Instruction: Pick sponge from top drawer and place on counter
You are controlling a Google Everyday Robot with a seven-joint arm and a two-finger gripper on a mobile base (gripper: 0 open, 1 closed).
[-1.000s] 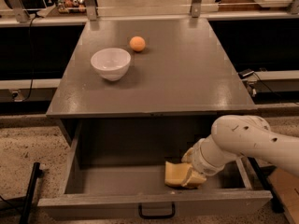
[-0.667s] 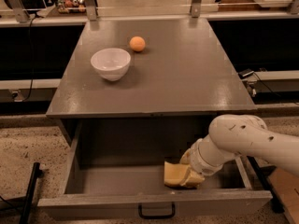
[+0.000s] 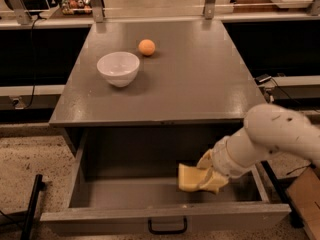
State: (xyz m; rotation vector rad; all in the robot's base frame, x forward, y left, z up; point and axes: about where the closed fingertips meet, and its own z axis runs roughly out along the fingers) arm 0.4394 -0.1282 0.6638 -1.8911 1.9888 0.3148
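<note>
**Ana:** What is the biggest thing?

**Ben:** One grey counter (image 3: 200, 84). Under it, one drawer (image 3: 100, 221) is pulled open. It has one black handle (image 3: 167, 228) on its front.

**Ana:** And the big white thing?

**Ben:** That is one arm (image 3: 270, 139). It reaches down into the drawer from the right.

**Ana:** What is on the counter?

**Ben:** One white bowl (image 3: 118, 68) on the left part. One orange ball (image 3: 146, 47) is near it, further back. They do not touch.

**Ana:** Where is the sponge?

**Ben:** One yellow sponge (image 3: 188, 179) is in the drawer, on the right side near the front. The gripper (image 3: 209, 173) is down in the drawer too, clamped on the sponge's right end. The sponge is bent there.

**Ana:** Is anything in the way?

**Ben:** The arm hides part of the drawer's right side. Two metal posts (image 3: 95, 1) stand at the back edge of the counter.

**Ana:** Any words to read?

**Ben:** There are little things far back on the left. They are too small to tell.
</note>
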